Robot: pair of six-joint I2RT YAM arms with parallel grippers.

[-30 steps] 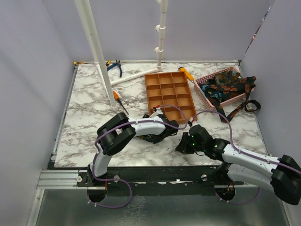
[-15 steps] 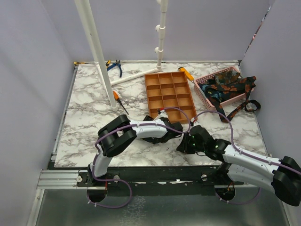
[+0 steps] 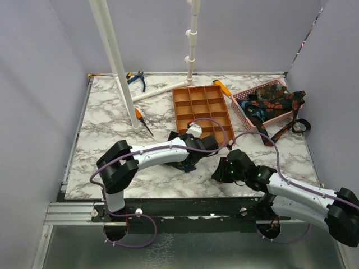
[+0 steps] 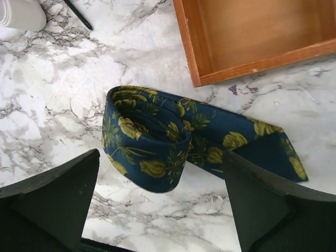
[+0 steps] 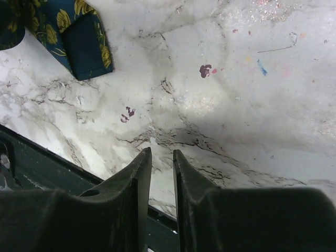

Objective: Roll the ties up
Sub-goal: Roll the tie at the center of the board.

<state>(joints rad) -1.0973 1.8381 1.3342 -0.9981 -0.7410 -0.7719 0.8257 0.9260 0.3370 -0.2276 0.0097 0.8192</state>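
A navy tie with yellow-gold flowers (image 4: pixel 149 139) lies on the marble as a loose roll, its tail (image 4: pixel 257 149) stretching right. My left gripper (image 4: pixel 161 157) hovers over it, jaws wide open, one finger (image 4: pixel 58 194) on each side and neither touching the cloth. From above, the left gripper (image 3: pixel 190 152) hides most of this tie. The right gripper (image 3: pixel 220 171) rests low near the table's front edge, its jaws a narrow slit with nothing between them. The tie's end (image 5: pixel 81 39) shows at the top left of the right wrist view. More ties (image 3: pixel 269 101) fill the pink basket (image 3: pixel 240 106).
The orange compartment tray (image 3: pixel 202 112) stands just beyond the left gripper; its corner (image 4: pixel 252 65) is close to the roll. One tie (image 3: pixel 287 130) hangs from the basket onto the table. White pipe posts (image 3: pixel 115 61), blue pliers (image 3: pixel 136 79) and an orange screwdriver (image 3: pixel 140 119) lie far left.
The left gripper's jaws have spread wide and let go of the rolled tie. The left arm's elbow swung left as the arm stretched out. The right arm barely moved.
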